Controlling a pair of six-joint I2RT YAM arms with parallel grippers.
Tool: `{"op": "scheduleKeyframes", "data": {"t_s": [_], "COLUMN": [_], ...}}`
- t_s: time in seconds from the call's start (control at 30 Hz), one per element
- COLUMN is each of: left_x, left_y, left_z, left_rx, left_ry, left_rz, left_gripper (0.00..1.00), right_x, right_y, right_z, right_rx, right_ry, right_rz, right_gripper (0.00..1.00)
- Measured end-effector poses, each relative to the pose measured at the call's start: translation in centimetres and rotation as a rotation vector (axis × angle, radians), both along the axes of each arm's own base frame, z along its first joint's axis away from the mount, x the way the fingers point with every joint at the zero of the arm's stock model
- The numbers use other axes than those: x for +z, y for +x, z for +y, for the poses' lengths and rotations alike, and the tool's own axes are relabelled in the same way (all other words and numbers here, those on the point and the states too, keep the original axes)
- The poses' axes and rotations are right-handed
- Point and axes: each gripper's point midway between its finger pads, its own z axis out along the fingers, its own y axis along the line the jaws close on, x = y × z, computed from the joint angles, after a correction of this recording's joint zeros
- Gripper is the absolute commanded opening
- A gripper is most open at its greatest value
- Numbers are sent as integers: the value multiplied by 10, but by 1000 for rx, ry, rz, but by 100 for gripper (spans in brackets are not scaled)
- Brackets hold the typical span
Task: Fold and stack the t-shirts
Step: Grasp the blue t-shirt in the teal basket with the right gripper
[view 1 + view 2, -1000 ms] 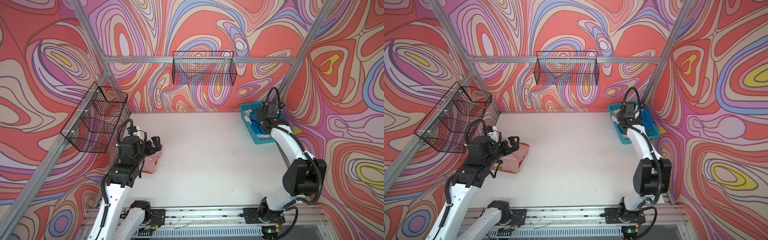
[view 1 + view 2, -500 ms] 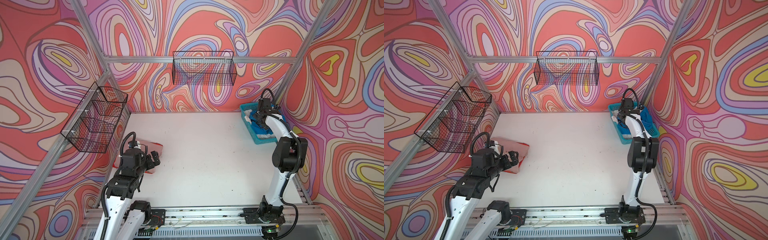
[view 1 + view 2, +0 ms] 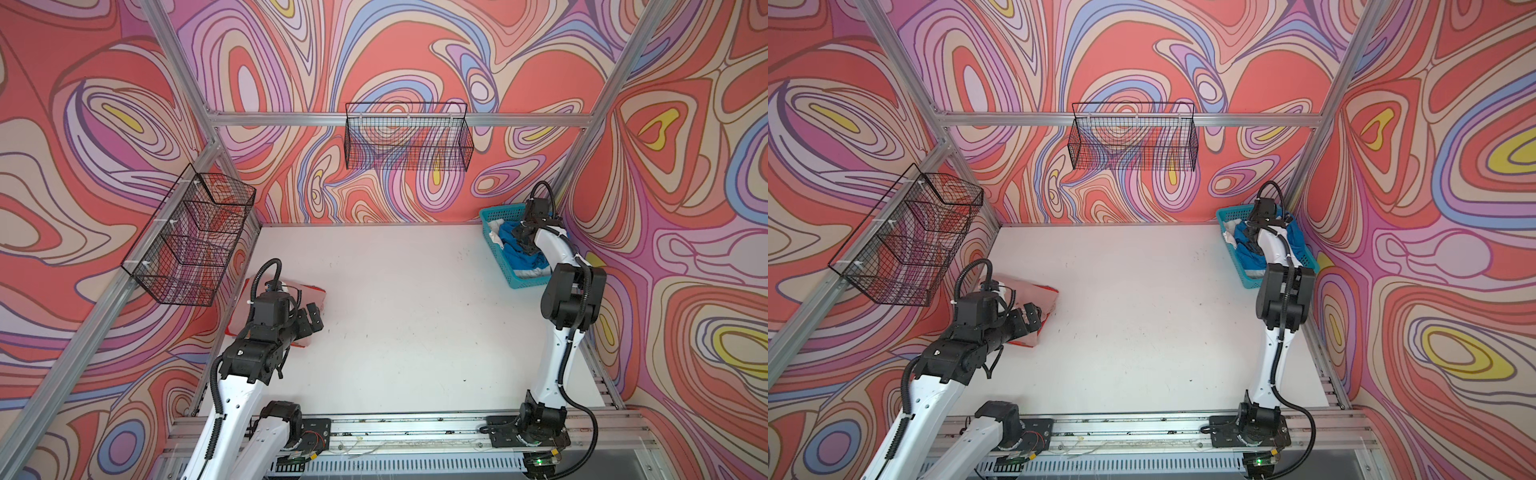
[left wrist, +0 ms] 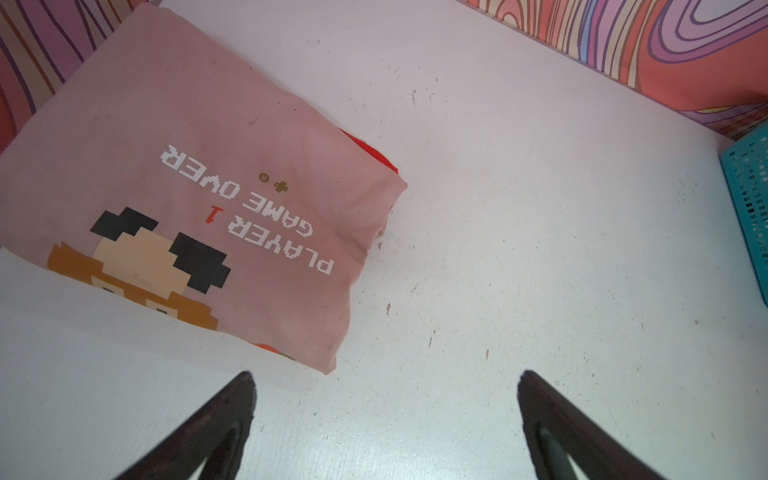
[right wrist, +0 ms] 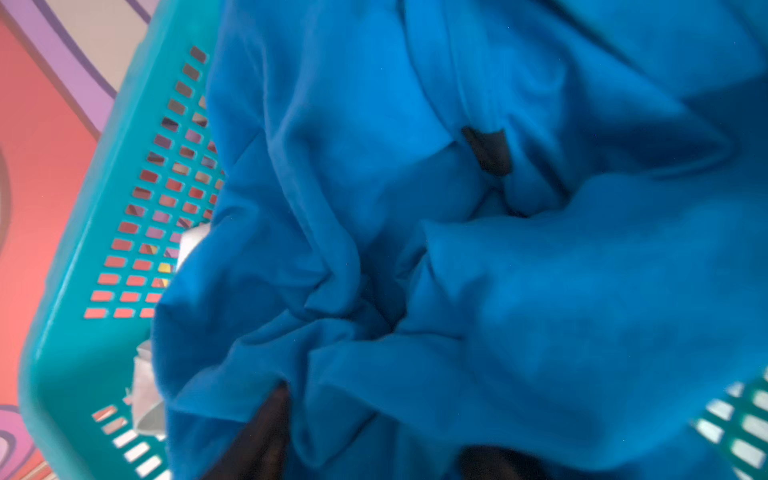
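I can't read the right gripper (image 3: pixel 525 243): it's sunk in the blue t-shirt (image 5: pixel 457 270), and cloth covers most of its fingers (image 5: pixel 266 432), so there's no telling whether they've pinched anything. Of the off-white t-shirt (image 5: pixel 145 386) only slivers show under the blue. The pink t-shirt (image 4: pixel 187 145) runs off the left wrist frame. Something red (image 4: pixel 374 153) lies under it, possibly another garment, mostly hidden. In both top views my left arm (image 3: pixel 266 332) covers part of the pink.

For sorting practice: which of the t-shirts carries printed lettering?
The pale pink cloth t-shirt, folded on the white table: it reads PLAYER 1 GAME OVER. The bright blue t-shirt and the off-white one in the teal plastic mesh basket show none.
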Motion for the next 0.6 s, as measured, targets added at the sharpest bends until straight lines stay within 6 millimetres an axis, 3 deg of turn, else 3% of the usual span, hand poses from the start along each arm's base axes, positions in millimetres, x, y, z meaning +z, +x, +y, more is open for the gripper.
{"op": "scheduleKeyframes", "data": {"t_s": [0.23, 0.33, 0.4, 0.5, 0.6], "left_x": [-2, -5, -6, -6, -6], "left_y": [-1, 0, 0, 0, 0], "left_z": [0, 0, 0, 0, 0], "left_rx": [-1, -2, -3, -5, -7], "left_ry": [2, 4, 5, 6, 8], "left_rz": [14, 29, 34, 34, 34], "left_gripper": [100, 100, 100, 100, 100], "right_x": [-9, -4, 6, 37, 81], "right_y": [3, -3, -8, -15, -20], "right_z": [13, 18, 20, 22, 24], "right_rx": [55, 66, 69, 71, 73], "right_ry": [56, 69, 69, 61, 54], "right_rz": [-25, -40, -60, -123, -217], "right_gripper": [1, 0, 0, 0, 0]}}
